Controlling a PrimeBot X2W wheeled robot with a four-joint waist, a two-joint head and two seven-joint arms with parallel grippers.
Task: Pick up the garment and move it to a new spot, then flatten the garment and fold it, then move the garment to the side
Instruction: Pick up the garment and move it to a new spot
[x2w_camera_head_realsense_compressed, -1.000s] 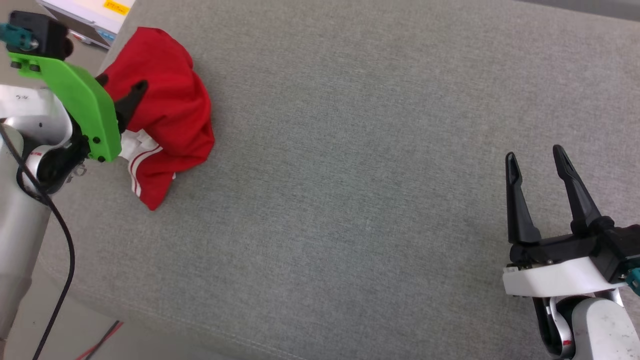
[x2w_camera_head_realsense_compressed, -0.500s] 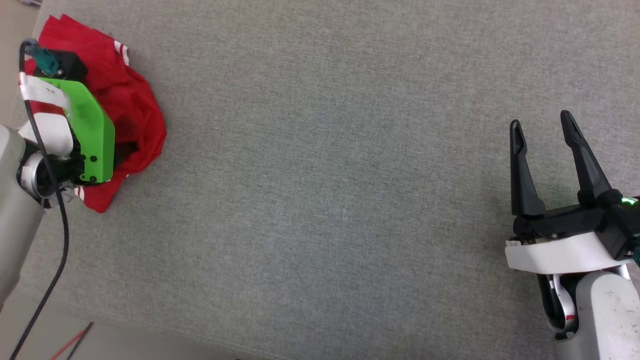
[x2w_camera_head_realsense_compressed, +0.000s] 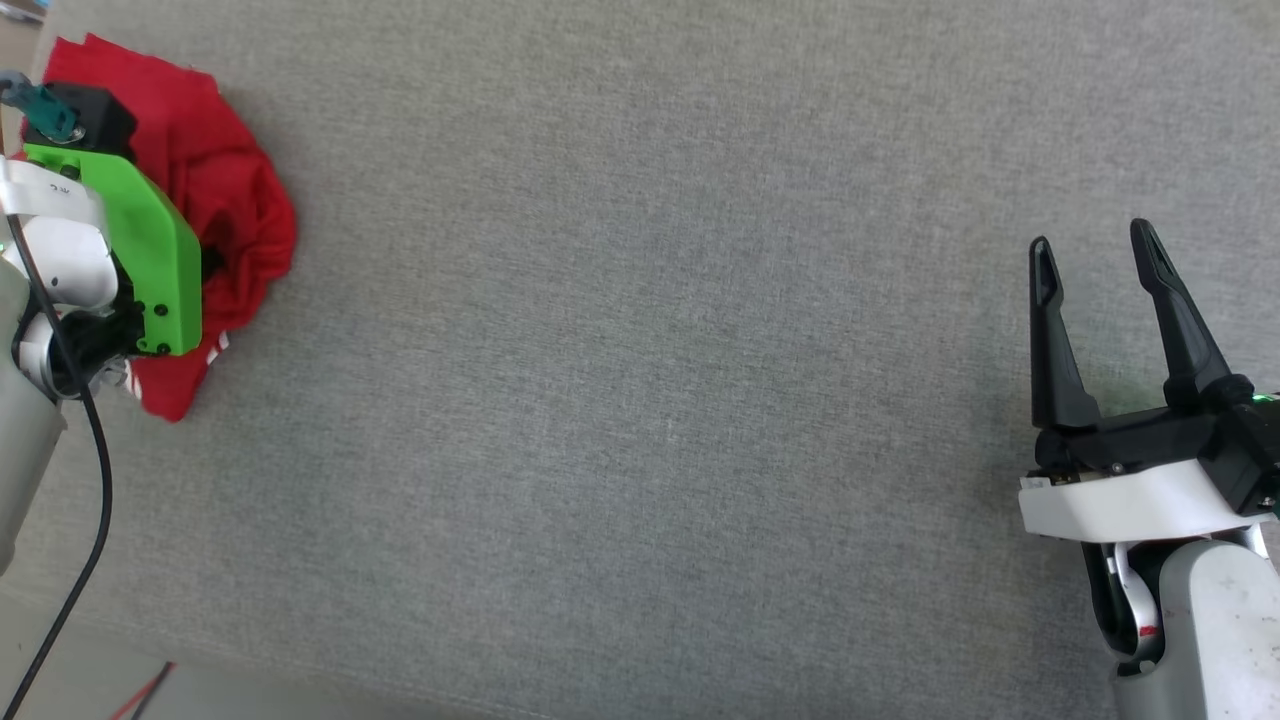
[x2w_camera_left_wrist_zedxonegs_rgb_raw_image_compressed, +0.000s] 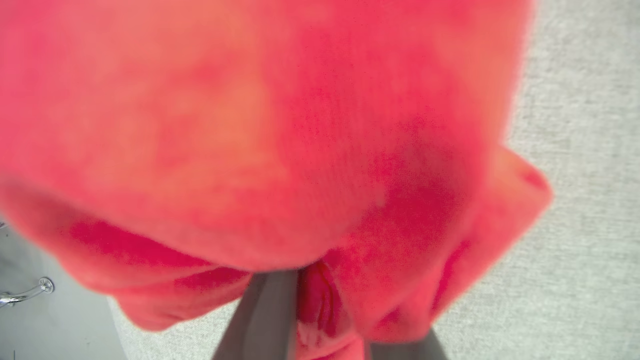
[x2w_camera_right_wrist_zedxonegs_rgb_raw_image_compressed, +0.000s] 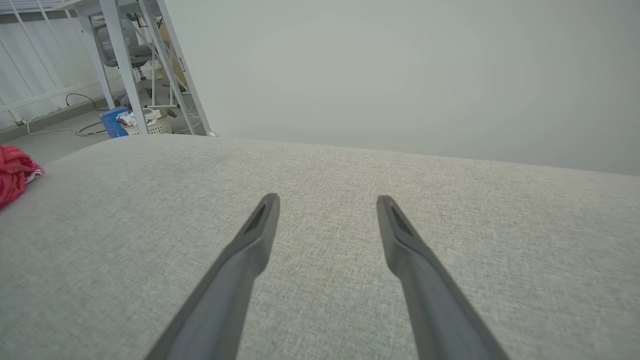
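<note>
The garment (x2w_camera_head_realsense_compressed: 235, 190) is a crumpled red heap at the far left of the grey cushion, with a bit of white trim at its near end. My left gripper (x2w_camera_head_realsense_compressed: 212, 262), under its green wrist cover, is pushed into the heap with its fingertips buried. In the left wrist view its fingers (x2w_camera_left_wrist_zedxonegs_rgb_raw_image_compressed: 265, 320) stand close together with a fold of the red garment (x2w_camera_left_wrist_zedxonegs_rgb_raw_image_compressed: 250, 125) pinched between them. My right gripper (x2w_camera_head_realsense_compressed: 1090, 240) hovers open and holds nothing at the far right, also open (x2w_camera_right_wrist_zedxonegs_rgb_raw_image_compressed: 327, 200) in its own view, where the garment (x2w_camera_right_wrist_zedxonegs_rgb_raw_image_compressed: 12, 172) lies far off to the left.
The grey fabric cushion (x2w_camera_head_realsense_compressed: 650, 350) spans the head view, its front edge running along the bottom left above the floor (x2w_camera_head_realsense_compressed: 60, 690). A black cable (x2w_camera_head_realsense_compressed: 85, 520) hangs from my left arm. Beyond the cushion stand white frame legs (x2w_camera_right_wrist_zedxonegs_rgb_raw_image_compressed: 120, 65), a blue box (x2w_camera_right_wrist_zedxonegs_rgb_raw_image_compressed: 114, 122) and a basket (x2w_camera_right_wrist_zedxonegs_rgb_raw_image_compressed: 147, 125).
The head camera has shifted. My left gripper has sunk into the garment and its fingers have closed on a fold. The right gripper stays open and has hardly moved.
</note>
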